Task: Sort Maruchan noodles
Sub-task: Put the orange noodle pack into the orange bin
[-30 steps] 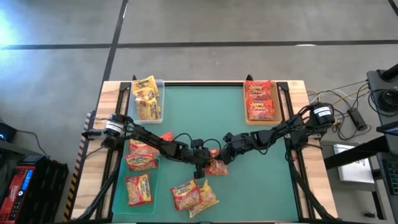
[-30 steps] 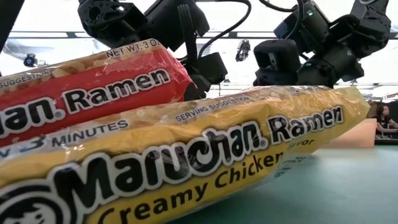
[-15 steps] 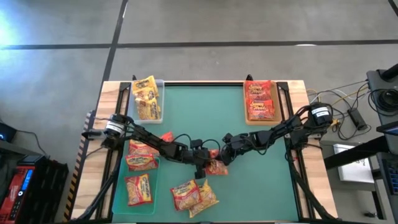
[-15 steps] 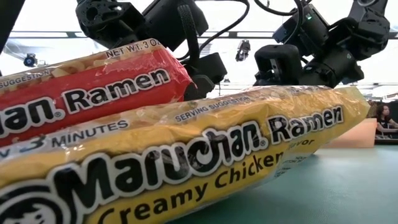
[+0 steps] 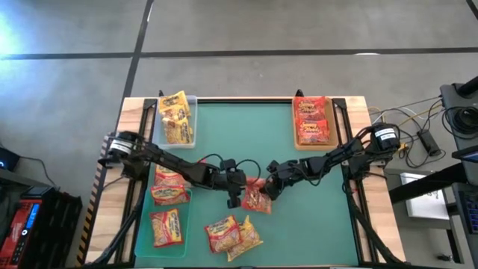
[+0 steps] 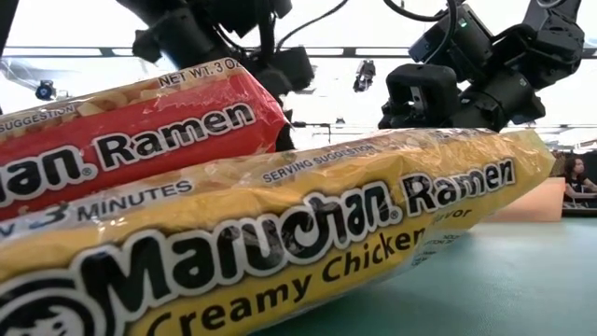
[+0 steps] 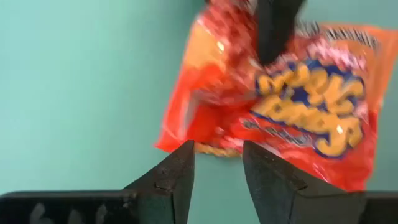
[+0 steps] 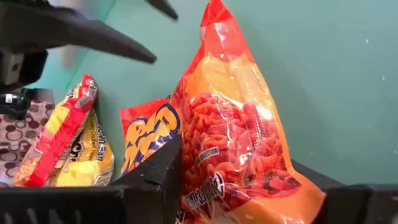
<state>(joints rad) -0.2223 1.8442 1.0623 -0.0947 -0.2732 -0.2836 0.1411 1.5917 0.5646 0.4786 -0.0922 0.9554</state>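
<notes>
Centrally, right tool (image 5: pixel 270 189) pinches red-orange packet (image 5: pixel 258 199); left tool (image 5: pixel 234 200) parted, empty, just beside packet.

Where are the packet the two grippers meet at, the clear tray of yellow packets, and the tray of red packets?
Red-orange packet (image 5: pixel 258 199), high view, its middle.
Clear tray (image 5: pixel 193 119), high view, its right rim.
Tan tray (image 5: pixel 331 123), high view, its right rim.
</notes>
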